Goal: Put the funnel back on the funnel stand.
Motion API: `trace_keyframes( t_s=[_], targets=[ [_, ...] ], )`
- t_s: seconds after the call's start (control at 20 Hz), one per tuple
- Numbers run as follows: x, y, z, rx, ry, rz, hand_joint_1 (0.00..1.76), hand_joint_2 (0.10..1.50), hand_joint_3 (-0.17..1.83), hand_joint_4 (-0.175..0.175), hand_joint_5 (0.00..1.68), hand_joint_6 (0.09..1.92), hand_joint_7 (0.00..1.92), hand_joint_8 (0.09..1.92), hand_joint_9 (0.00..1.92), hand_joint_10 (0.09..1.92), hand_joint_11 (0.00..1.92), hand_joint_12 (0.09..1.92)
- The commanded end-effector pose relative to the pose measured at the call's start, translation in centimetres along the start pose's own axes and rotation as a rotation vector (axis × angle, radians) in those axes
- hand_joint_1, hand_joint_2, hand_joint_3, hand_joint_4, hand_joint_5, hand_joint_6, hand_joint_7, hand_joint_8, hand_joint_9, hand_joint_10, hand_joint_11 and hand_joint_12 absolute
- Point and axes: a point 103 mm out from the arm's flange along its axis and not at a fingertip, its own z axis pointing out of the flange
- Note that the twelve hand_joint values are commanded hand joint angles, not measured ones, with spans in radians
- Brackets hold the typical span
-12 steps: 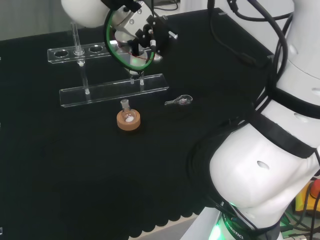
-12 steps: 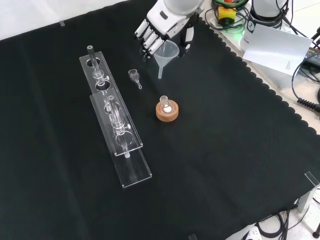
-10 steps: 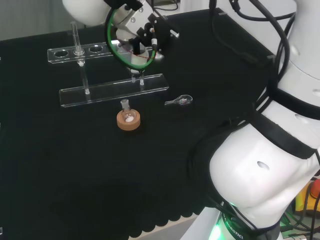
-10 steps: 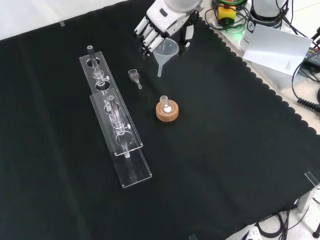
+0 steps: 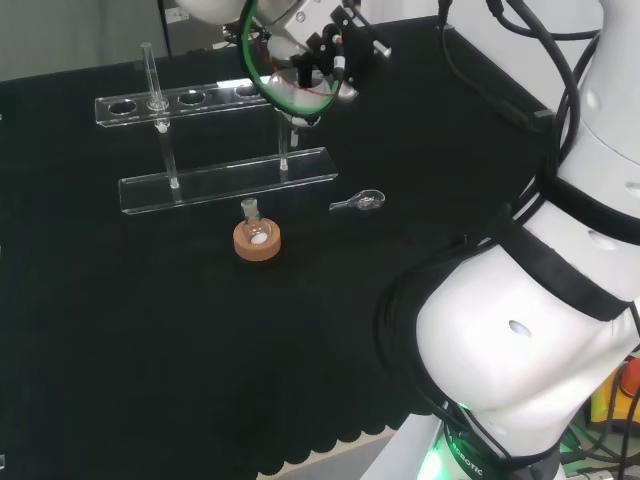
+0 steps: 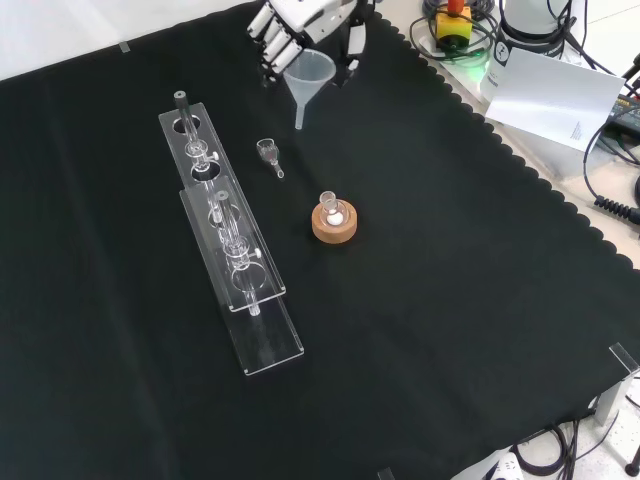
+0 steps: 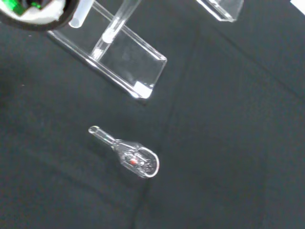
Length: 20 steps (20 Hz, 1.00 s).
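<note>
- Black cloth covers the desk (image 6: 450, 300), and nearest the camera in the front view it lies bare.
- Next comes the clear funnel stand (image 6: 232, 262), a long base plate with posts carrying a drilled rack; it runs from lower right to upper left in the front view, and across the picture in the head view (image 5: 225, 180). A thin glass tube (image 5: 149, 72) stands upright in the rack near its left end in the head view.
- To the right of the stand in the front view sits a cork ring (image 6: 334, 222) with a small round flask (image 6: 329, 205) upright in it; in the head view the pair (image 5: 257, 240) is just in front of the base plate.
- Farther off in the front view, a small clear piece with a short stem (image 6: 270, 155) lies on its side on the cloth between the stand and the funnel. The wrist view shows it close (image 7: 128, 156), with a red speck inside its bowl, apart from the end of the base plate (image 7: 125, 62).
- Farthest, at the top of the front view, the robot hand (image 6: 290, 22) has its fingers curled round the rim of the translucent funnel (image 6: 306, 78), which hangs wide mouth up and spout down, clear of the cloth and apart from the stand.
- In the head view the robot hand (image 5: 312, 55) hangs above the right end of the rack.
</note>
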Motion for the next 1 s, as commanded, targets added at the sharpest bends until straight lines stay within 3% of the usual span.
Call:
trace_keyframes(
  t_s=[0.05,0.5,1.0],
  targets=[
    [-4.1,2.2,1.2,0.008,0.025,0.028,0.85,0.78,0.63,0.034,0.76,0.93,0.75,0.71,0.95,0.49,0.59,1.21],
    [-7.9,5.8,1.0,-0.010,0.038,0.042,0.85,0.78,0.63,0.036,0.76,0.94,0.75,0.71,0.95,0.49,0.59,1.21],
    [-9.3,9.0,0.5,-0.016,0.035,0.038,0.86,0.78,0.64,0.037,0.77,0.94,0.75,0.71,0.96,0.48,0.60,1.21]
  ],
)
